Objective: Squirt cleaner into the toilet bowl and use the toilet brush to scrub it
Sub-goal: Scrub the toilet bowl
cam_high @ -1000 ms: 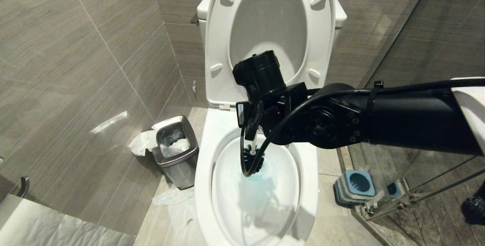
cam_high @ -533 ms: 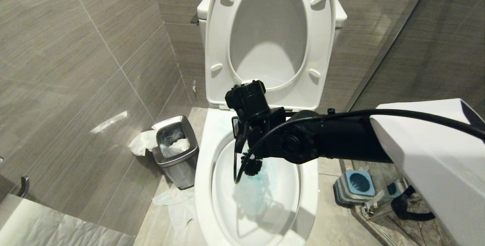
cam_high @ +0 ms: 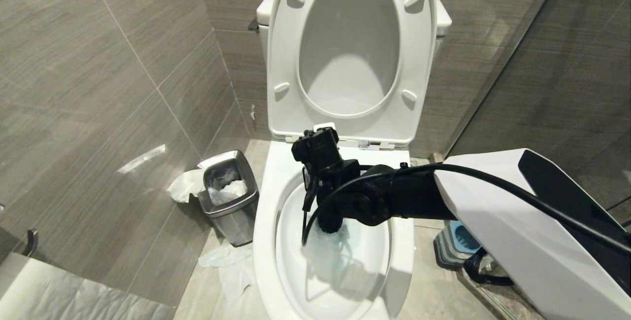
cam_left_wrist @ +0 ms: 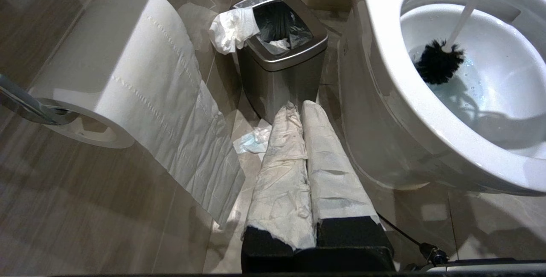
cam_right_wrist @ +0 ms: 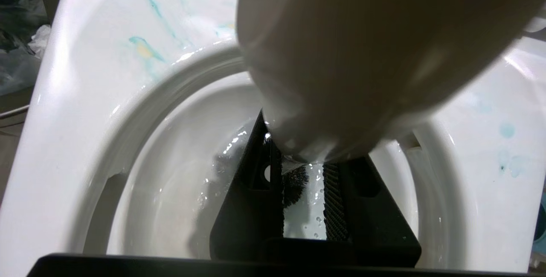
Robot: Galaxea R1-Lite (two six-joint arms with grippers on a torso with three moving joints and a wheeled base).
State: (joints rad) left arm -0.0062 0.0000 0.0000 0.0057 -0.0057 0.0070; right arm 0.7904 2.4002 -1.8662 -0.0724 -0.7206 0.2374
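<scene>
1. Standing open with its seat and lid raised, the toilet bowl (cam_high: 266, 221) fills the middle of the head view.
2. The right gripper (cam_right_wrist: 305, 202) reaches in over the back of the bowl, clamped narrowly on the toilet brush (cam_left_wrist: 439, 61) handle.
3. The brush's black head hangs below that gripper, low in the middle of the bowl, toward the back, at the waterline.
4. The left gripper (cam_left_wrist: 303, 108), paper-wrapped, with its jaws together, sits parked beside the steel bin (cam_left_wrist: 279, 68).
5. Turquoise cleaner (cam_right_wrist: 147, 51) streaks the rim.
</scene>
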